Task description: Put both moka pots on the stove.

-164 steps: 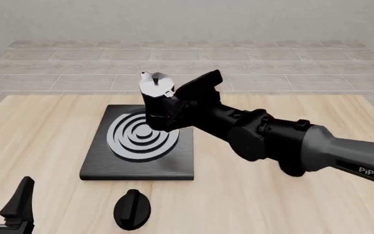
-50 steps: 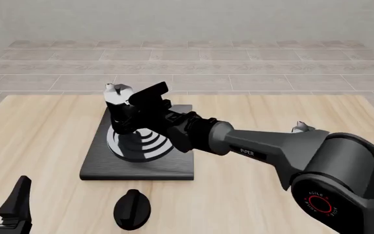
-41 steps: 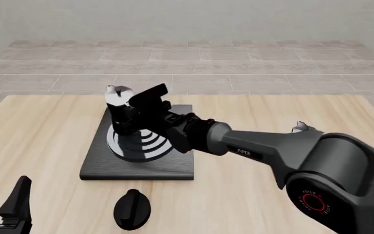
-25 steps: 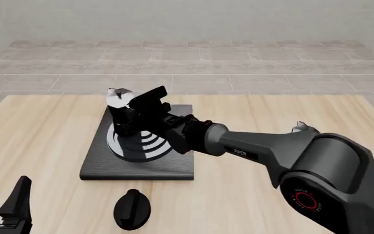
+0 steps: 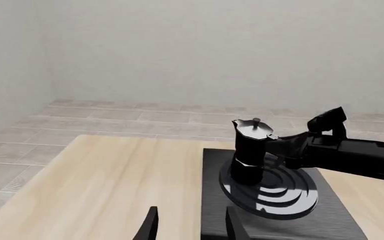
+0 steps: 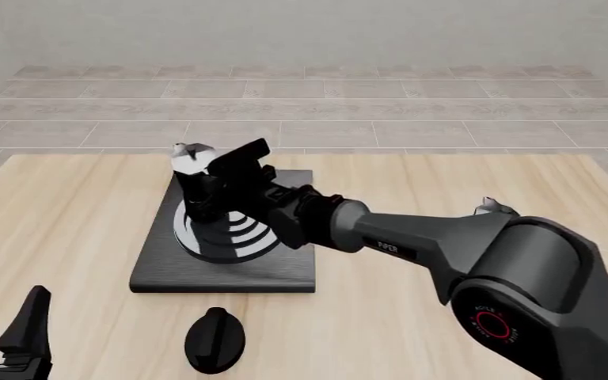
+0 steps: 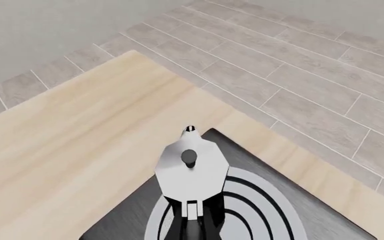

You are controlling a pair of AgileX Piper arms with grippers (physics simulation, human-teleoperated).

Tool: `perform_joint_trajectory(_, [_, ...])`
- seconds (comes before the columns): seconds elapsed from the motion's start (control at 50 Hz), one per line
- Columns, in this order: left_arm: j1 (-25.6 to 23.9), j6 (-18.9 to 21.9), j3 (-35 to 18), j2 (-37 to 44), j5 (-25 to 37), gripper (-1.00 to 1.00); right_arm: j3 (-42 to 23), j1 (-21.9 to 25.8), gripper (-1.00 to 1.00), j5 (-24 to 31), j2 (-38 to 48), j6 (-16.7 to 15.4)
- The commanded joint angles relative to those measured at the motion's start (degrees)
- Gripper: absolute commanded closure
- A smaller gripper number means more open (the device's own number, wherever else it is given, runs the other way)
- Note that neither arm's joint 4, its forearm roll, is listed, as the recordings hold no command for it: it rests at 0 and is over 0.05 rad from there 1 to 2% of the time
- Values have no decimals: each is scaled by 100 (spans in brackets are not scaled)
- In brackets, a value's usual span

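**A:** Stove first: where does the flat black rectangular stove [image 6: 222, 265] with silver-grey rings lie, and what is on it?

**B:** It lies on the pale wooden bench [image 6: 61, 229]. One small black faceted moka pot with a shiny silver lid [image 6: 193, 186] stands upright on the rings, toward the stove's far left part. The left wrist view shows its base down on the ring plate.

**A:** Is the right end effector [image 6: 219, 190] holding it?

**B:** It sits right against the pot on the handle side. I cannot tell whether the jaws are closed on the handle or have let go; the right wrist view shows only the lid from above.

**A:** And the left end effector [image 5: 188, 226]?

**B:** Its fingers stand spread apart with nothing between them, low at the bench's near left, well away from the stove.

**A:** The second pot?

**B:** A silver tip [image 6: 489, 208] peeks over the right arm, well to the right of the stove; probably its lid, though mostly hidden. A low black oval knob [image 6: 214, 340] lies just in front of the stove.

**A:** So progress?

**B:** I judge it about half done: one pot placed, release unconfirmed, the other not yet fetched.
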Motion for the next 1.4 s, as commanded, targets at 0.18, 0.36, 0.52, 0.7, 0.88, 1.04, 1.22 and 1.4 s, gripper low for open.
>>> perform_joint_trajectory(0.18, [-4, -8, -8, 4, 5, -100, -235, 43, 100, 215, 190, 103])
perform_joint_trajectory(0.36, [-5, -7, -18, 3, 18, -100, -279, 37, -100, 273, 240, 81])
perform_joint_trajectory(0.52, [-12, -6, 2, 5, 0, -100, -277, 56, -100, 275, 251, 79])
perform_joint_trajectory(0.7, [-13, -2, -10, 1, 15, -100, -219, 77, -100, 260, 225, 72])
perform_joint_trajectory(0.88, [-17, 6, -14, 2, 20, -100, -132, 99, -100, 287, 66, 19])
perform_joint_trajectory(1.04, [-21, 13, -5, 3, 7, -100, -57, 75, -100, 323, -76, -45])
perform_joint_trajectory(1.22, [-21, 27, 2, 1, 0, -100, 92, 98, -100, 378, -294, -193])
perform_joint_trajectory(1.4, [-47, 72, -7, 2, 10, -100, 330, 143, -100, 445, -591, -292])
